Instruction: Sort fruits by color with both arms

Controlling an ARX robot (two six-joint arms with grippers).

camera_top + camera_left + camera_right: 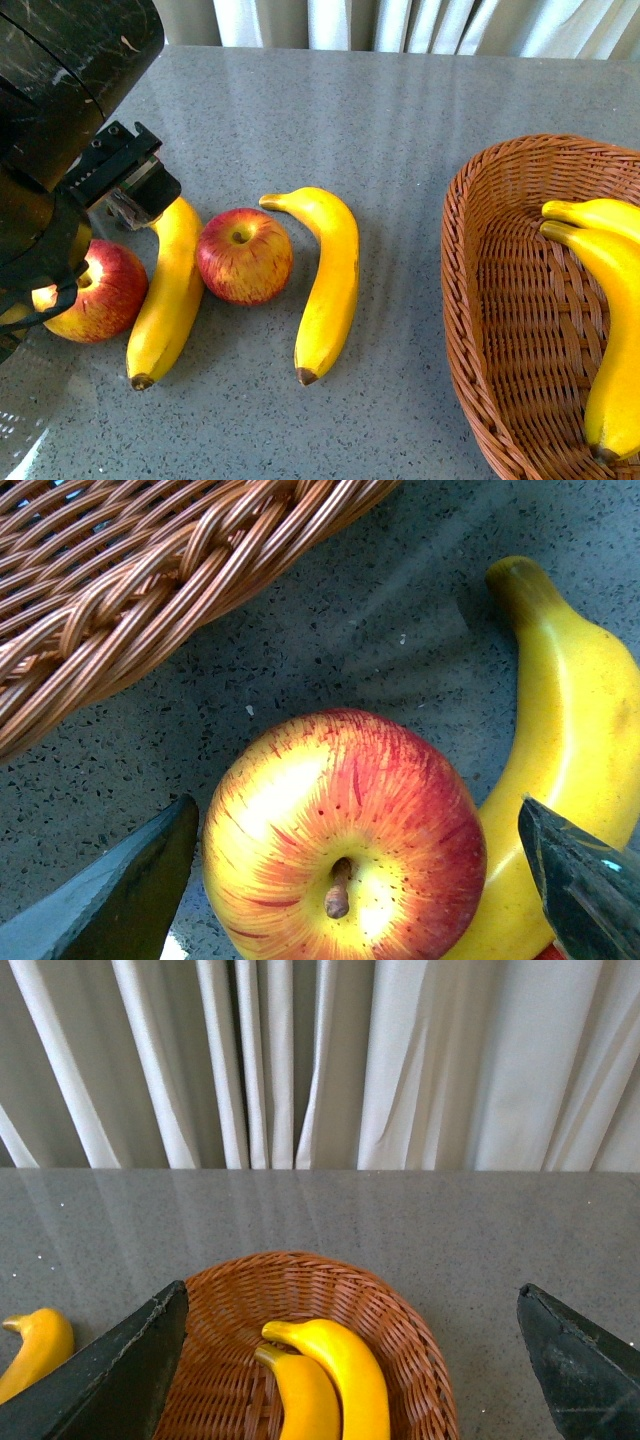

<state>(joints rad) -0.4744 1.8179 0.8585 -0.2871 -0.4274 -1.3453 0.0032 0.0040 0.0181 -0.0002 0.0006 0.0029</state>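
Left gripper [355, 815] is hovering spread open, flanking the streaky round apple [300, 820]; right gripper [350, 1295] is hanging released over the woven wicker basket [225, 1295] holding two glossy curved bananas [350, 1375].

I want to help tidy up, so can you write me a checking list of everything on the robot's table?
Surface: grey speckled table, clean.
Job's things: left apple, middle apple, left banana and middle banana lie on the table; two more bananas lie in the right basket; a second basket stands near the left apple.
Clutter: nothing seen.
Grippers: left gripper open around the left apple, not closed on it; right gripper open, facing the right basket.
Cables: dark loop on the left arm, maybe a cable.
Surroundings: white curtains behind the table.
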